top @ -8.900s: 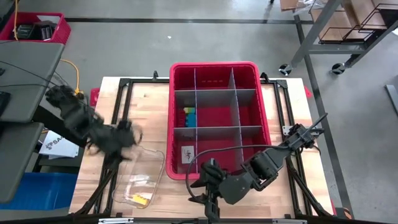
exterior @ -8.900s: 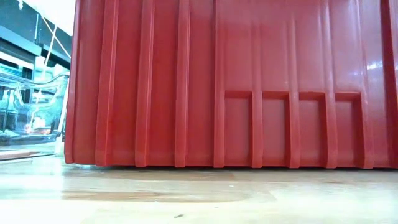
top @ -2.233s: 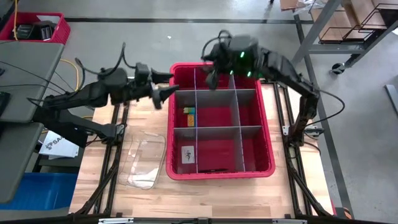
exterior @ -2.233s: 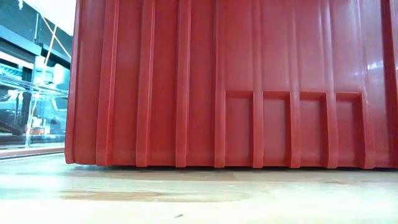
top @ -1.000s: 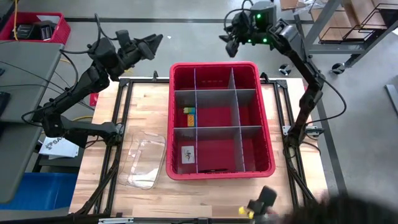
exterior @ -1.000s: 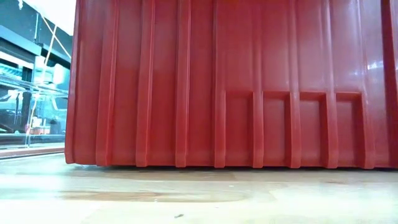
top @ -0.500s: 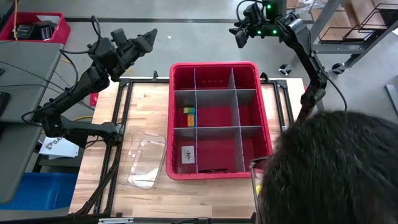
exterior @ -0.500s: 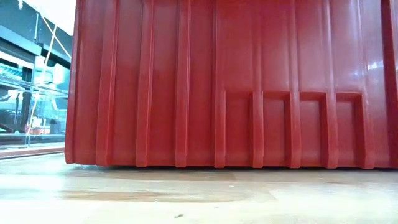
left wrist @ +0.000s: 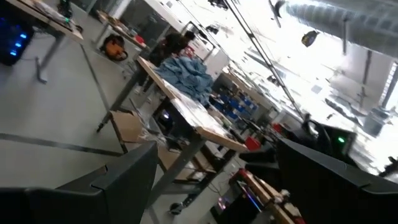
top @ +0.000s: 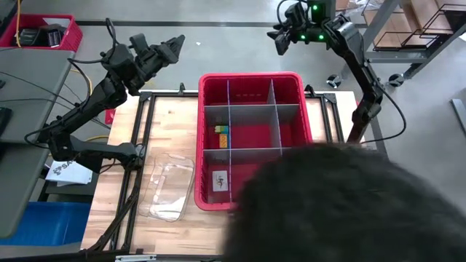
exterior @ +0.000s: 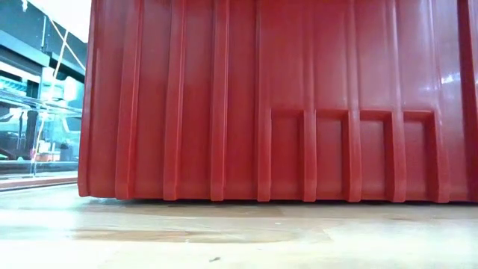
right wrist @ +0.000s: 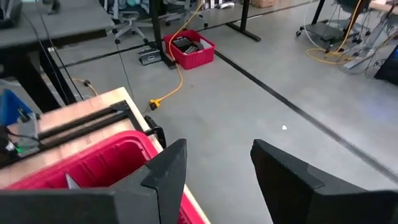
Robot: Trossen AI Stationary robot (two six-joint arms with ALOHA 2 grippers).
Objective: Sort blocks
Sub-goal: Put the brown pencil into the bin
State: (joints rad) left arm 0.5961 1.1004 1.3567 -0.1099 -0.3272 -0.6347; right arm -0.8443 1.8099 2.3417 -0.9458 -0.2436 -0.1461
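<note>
One red bin [top: 251, 86], a few blocks [top: 221, 134], one clear container [top: 171, 191], two arms.

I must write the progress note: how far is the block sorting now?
Done: a few blocks lie in one middle compartment of the red bin. The clear tray looks empty. In hand: nothing; left hand and right hand hang open, raised beyond the table. A person's head hides the near side, so what remains is unclear.

Red bin [top: 251, 87]: glossy ribbed plastic. Desk [top: 171, 138]: smooth pale wood. Tray [top: 169, 191]: clear glossy plastic.
</note>
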